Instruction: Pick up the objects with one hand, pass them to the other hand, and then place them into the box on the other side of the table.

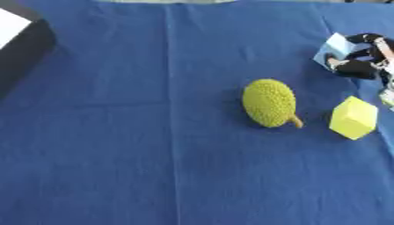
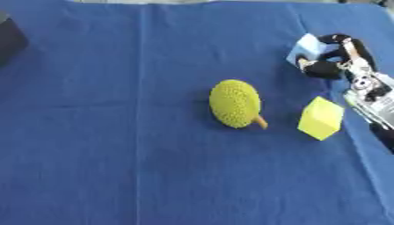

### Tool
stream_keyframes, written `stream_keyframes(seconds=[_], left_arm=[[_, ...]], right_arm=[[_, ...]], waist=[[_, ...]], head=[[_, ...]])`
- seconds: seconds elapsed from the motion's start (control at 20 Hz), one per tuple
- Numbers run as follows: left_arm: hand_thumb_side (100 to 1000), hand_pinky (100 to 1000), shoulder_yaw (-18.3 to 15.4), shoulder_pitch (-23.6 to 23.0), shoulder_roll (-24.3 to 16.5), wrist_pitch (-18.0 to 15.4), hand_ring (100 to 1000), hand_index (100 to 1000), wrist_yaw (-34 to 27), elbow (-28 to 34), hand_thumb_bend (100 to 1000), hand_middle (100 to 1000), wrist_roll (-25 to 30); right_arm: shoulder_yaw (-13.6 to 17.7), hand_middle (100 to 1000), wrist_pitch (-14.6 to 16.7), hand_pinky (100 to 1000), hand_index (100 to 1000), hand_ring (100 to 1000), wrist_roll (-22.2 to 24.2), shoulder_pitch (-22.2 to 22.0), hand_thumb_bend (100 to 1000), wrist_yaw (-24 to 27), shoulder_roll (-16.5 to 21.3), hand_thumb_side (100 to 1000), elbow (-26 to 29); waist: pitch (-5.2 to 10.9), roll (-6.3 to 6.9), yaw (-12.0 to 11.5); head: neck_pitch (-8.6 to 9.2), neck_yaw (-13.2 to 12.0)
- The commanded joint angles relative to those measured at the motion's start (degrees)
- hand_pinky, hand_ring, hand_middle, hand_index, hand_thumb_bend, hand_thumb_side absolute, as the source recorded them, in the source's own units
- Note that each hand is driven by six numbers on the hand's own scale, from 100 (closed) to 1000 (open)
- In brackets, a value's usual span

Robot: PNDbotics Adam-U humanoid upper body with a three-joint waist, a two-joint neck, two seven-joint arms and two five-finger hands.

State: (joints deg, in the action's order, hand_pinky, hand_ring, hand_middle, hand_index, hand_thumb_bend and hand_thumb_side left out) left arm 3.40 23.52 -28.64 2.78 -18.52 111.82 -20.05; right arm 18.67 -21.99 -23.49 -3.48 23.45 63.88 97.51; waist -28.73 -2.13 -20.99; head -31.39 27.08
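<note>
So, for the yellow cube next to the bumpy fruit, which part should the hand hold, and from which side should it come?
Probably from above, with the thumb and fingers on two opposite flat faces of the yellow cube. It stands free on the blue cloth, with a gap to the bumpy yellow-green fruit on its left. The right hand is nearest, but its fingers are curled around a light blue block.
</note>
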Motion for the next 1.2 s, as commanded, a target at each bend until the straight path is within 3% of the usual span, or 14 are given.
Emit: stream_keyframes(seconds=[0.05, 0.65, 1.2], left_arm=[[797, 716, -0.22, 0.13, -1.43, 0.01, 633, 759, 0.03, 0.86, 100, 681, 0.14], [794, 716, -0.18, 0.03, -1.54, 0.04, 635, 757, 0.04, 0.98, 100, 684, 0.22], [785, 716, -0.15, -0.22, -1.84, -0.02, 636, 755, -0.01, 1.02, 100, 686, 0.39]], right_arm=[[-0.24, 846, -0.51, 648, 751, 748, 0.10, -0.19, 254, 0.03, 1.21, 150, -0.34], [-0.21, 767, -0.20, 602, 688, 680, -0.78, -0.01, 124, -1.03, 1.29, 100, -0.07], [-0.37, 716, 1.68, 541, 634, 615, -4.36, -0.49, 100, -0.83, 1.64, 100, 2.81]], waist=[[0.74, 0.31, 0.00], [1.00, 0.25, 0.01], [1.86, 0.32, 0.59]], head=[[0.63, 0.15], [0.39, 0.04], [-0.05, -0.19]])
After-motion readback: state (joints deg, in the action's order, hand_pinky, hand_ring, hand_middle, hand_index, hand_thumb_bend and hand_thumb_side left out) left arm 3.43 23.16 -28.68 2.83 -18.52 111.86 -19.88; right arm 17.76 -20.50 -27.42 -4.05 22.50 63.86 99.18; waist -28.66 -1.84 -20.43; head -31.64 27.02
